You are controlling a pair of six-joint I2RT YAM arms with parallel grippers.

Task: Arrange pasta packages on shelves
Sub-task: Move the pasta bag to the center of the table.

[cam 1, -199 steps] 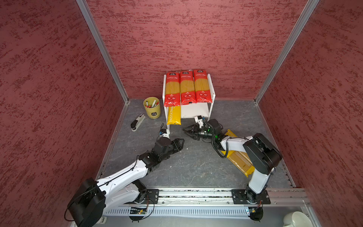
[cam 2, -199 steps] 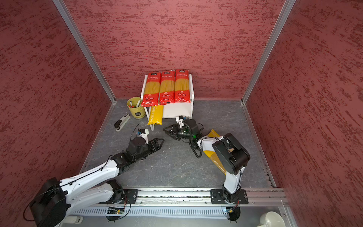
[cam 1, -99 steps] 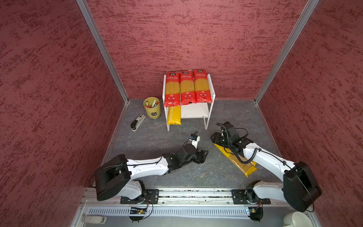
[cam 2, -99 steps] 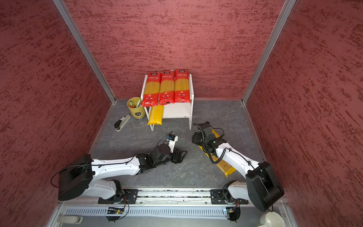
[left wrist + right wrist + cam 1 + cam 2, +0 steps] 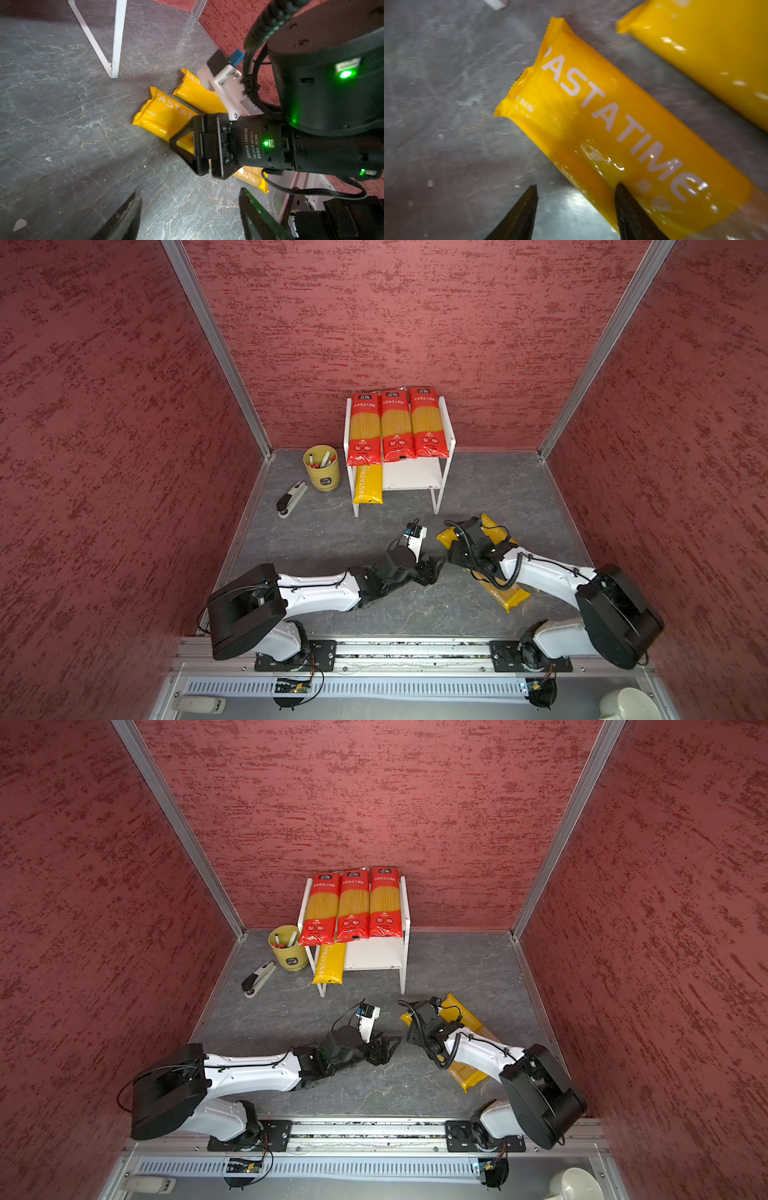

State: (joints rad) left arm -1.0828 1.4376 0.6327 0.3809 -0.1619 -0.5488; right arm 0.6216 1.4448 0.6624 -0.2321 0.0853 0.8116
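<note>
Three red-ended pasta packages (image 5: 395,423) lie side by side on top of the white shelves (image 5: 446,448). A yellow pasta package (image 5: 368,485) sticks out of the lower shelf at its left. Two more yellow packages lie on the floor at the right, one (image 5: 509,597) nearer and one (image 5: 494,526) farther. My right gripper (image 5: 576,187) is open low over the nearer package (image 5: 612,124), one finger above its edge and the other above the floor. My left gripper (image 5: 190,193) is open and empty just left of it, over bare floor, facing the right gripper (image 5: 180,149).
A yellow cup of pens (image 5: 322,468) and a stapler (image 5: 291,499) sit left of the shelves. Red walls close in the back and both sides. The arms' rail runs along the front, with a white mug (image 5: 627,703) beyond its right end.
Both grippers have drawn back from the shelves' front. The right one swung right to the yellow packages on the floor. The left arm swept right and now points at them.
</note>
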